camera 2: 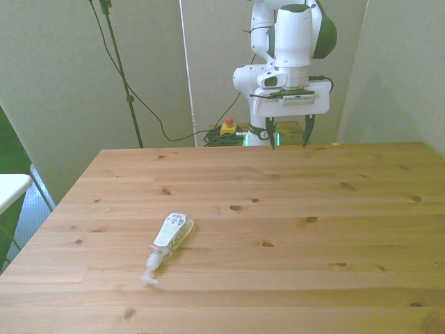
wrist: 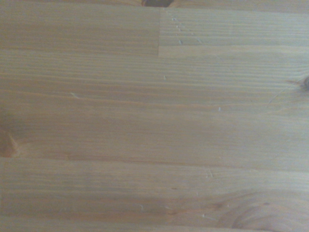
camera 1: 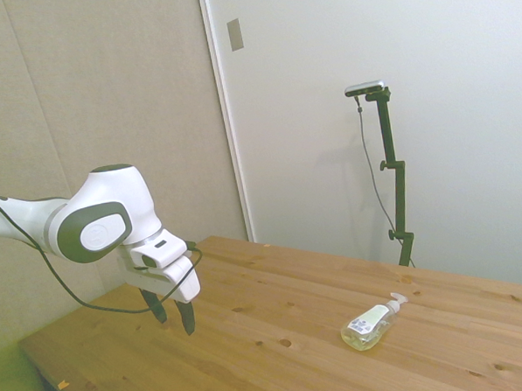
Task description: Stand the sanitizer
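Note:
The sanitizer [camera 1: 368,325] [camera 2: 170,238] lies on its side on the wooden table [camera 2: 292,236], a small clear bottle of pale yellowish liquid with a white pump top and a white-and-blue label. In the front view its pump points toward the near edge, on the front view's left. My gripper [camera 2: 286,134] [camera 1: 173,311] hangs open and empty above the table's far edge, well away from the bottle. The wrist view holds only bare wood grain [wrist: 154,116].
Beyond the table's far edge, a red-and-yellow button box [camera 2: 227,126] and cables lie on a wooden stand by my base. A white surface [camera 2: 8,188] juts in at the front view's left. Walls stand behind the table.

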You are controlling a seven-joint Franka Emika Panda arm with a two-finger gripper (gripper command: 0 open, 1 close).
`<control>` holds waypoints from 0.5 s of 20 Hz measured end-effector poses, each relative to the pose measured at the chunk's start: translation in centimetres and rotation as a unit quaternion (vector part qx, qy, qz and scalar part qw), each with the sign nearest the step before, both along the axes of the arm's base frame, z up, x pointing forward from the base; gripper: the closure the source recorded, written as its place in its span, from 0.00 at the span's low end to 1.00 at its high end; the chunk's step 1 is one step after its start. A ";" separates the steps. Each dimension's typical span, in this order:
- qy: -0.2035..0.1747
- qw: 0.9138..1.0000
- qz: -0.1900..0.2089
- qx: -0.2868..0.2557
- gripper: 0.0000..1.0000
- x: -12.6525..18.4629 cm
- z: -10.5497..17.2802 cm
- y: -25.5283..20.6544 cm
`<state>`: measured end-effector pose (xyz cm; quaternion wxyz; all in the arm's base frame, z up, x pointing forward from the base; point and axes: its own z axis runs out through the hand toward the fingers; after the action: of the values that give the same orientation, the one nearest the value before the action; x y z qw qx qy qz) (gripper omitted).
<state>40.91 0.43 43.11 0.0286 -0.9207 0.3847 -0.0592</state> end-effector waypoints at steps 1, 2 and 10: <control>0.001 1.000 -0.001 0.000 0.00 0.0 -0.1 0.0; 0.001 1.000 -0.005 0.000 0.00 0.0 -0.1 0.0; -0.014 0.997 -0.068 -0.022 0.00 2.9 0.7 -5.5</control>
<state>43.78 -5.06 43.85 0.0094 -0.8920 0.4444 -0.0823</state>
